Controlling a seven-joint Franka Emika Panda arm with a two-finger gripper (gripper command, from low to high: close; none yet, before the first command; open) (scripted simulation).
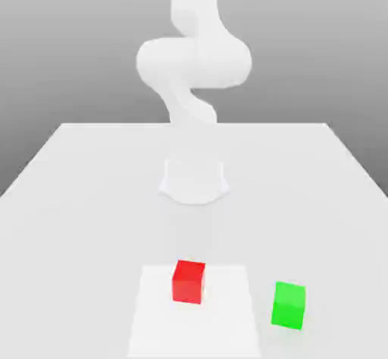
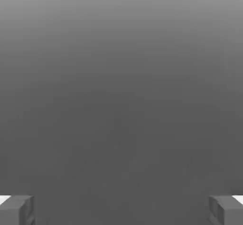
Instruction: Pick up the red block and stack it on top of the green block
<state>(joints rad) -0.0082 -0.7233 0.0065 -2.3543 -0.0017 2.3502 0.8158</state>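
Observation:
A red block (image 1: pixel 189 281) sits on the white table near the front, on a slightly brighter square patch (image 1: pixel 195 316). The green block (image 1: pixel 289 304) stands to the exterior view's right of it, a little nearer the front, with a gap between the two. In the hand view the gripper (image 2: pixel 121 210) has its two grey fingertips (image 2: pixel 17 210) far apart at the picture's corners, open, with nothing between them and plain grey background beyond.
The white arm (image 1: pixel 194 62) rises from its round base (image 1: pixel 194 181) at the table's middle, behind the blocks. The table's (image 1: pixel 76 198) edges run along both sides of the exterior view.

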